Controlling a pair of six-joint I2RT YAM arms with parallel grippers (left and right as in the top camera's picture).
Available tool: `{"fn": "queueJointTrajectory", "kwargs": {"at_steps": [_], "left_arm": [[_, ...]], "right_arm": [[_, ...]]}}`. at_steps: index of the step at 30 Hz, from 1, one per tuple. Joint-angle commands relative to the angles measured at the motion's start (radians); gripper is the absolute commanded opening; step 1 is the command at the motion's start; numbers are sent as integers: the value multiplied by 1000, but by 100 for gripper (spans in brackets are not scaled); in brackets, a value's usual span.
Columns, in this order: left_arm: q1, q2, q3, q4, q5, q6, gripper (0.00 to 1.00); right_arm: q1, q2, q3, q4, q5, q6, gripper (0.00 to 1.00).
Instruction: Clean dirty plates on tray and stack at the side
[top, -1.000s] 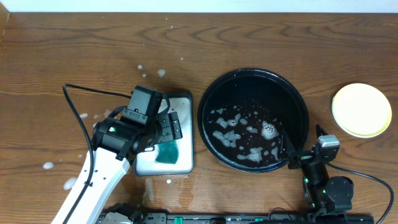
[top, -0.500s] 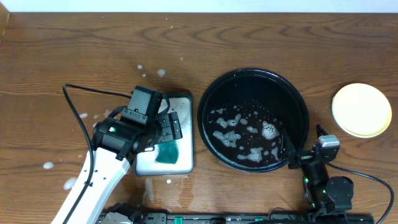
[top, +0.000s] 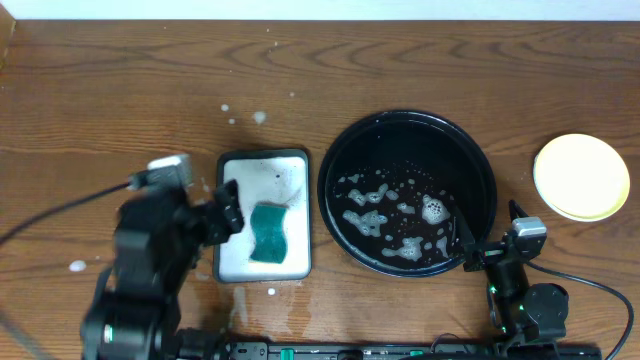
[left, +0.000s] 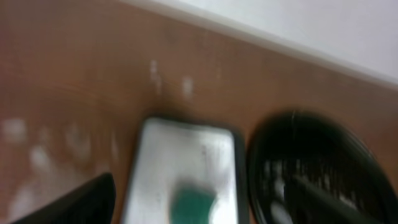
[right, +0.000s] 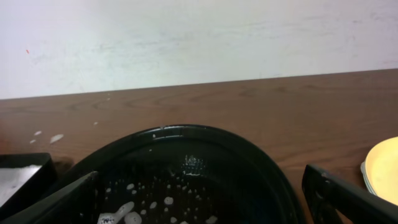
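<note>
Noting the plates (top: 582, 177) sitting on bare table well to the right of the tray (top: 405, 116), clear of its rim. Judging this as the side stack, kept apart from the wet. Seeing only the yellow one from above, and a pale edge peeking from under it in the right wrist view. Not managing to count what lies beneath. Lying flat, faces up. Being round, showing no long axis and pointing nowhere in particular.

Finding no plate inside the tray, only suds (top: 365, 220) scattered over its floor. Reading the washing as done or nearly done.

Spotting the sponge (top: 268, 235) lying on the white tray (top: 240, 170), long axis running near-to-far along that tray's length. Probably parked there to keep drips off the wood, though also spotting splashes (top: 78, 266) on the table at left.

Catching the left gripper (top: 226, 210) blurred, hanging just beside the white tray's left edge. Spread wide, carrying nothing.

Placing the right gripper (top: 467, 250) low at the tray's near right rim. Standing wide apart, framing the rim in its own camera, clamping nothing. Not telling whether touching the rim. Guessing at a resting pose, out of the way.
</note>
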Motion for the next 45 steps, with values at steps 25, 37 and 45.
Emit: {"fn": "queueJointTrajectory", "kwargs": {"at_steps": [25, 37, 45], "left_arm": [[127, -599, -789, 541, 49, 182, 87], [127, -595, -789, 541, 48, 182, 87], [127, -595, -789, 541, 48, 182, 87]], "right_arm": [[-10, -5, -2, -5, 10, 11, 99], [-10, -5, -2, -5, 10, 11, 99], [-10, -5, -2, -5, 10, 11, 99]]}}
